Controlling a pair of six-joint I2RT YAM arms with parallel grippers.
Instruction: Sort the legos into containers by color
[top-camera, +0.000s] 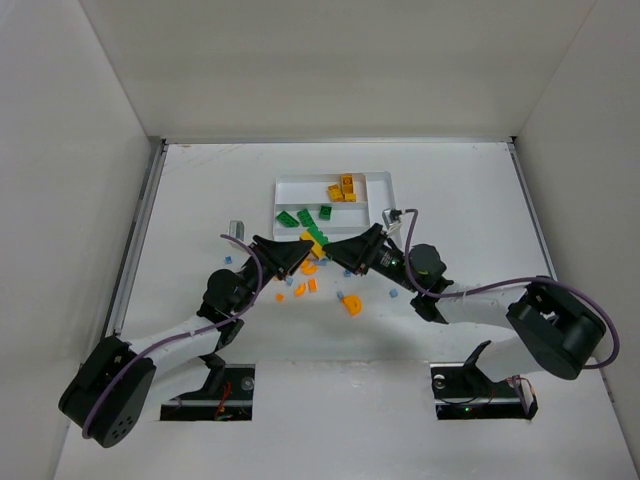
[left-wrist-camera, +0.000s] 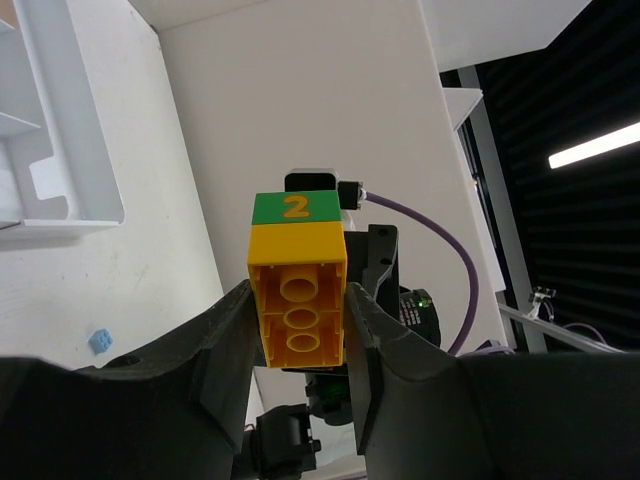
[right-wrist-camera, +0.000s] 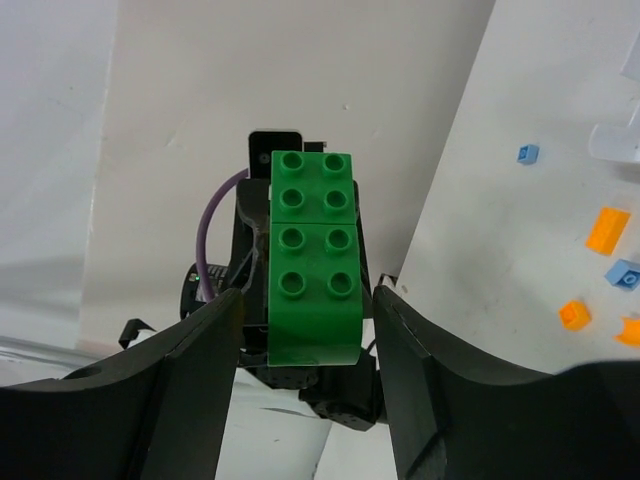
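Observation:
My left gripper (left-wrist-camera: 298, 300) is shut on a yellow lego (left-wrist-camera: 298, 320) that has a green lego marked 2 (left-wrist-camera: 295, 207) stuck to its far end. In the right wrist view that green lego (right-wrist-camera: 312, 260) sits between the jaws of my right gripper (right-wrist-camera: 306, 310), which is open with a gap on each side. In the top view the left gripper (top-camera: 303, 253) and right gripper (top-camera: 336, 252) meet tip to tip just in front of the white tray of containers (top-camera: 385, 182). One slot of the tray holds orange legos (top-camera: 343, 188) and another holds green legos (top-camera: 300, 217).
Loose orange legos (top-camera: 351, 304) and small blue legos (top-camera: 392, 293) lie on the table under and in front of the grippers. More orange pieces (right-wrist-camera: 607, 230) show in the right wrist view. A blue piece (left-wrist-camera: 100, 340) lies near the tray corner (left-wrist-camera: 60, 150).

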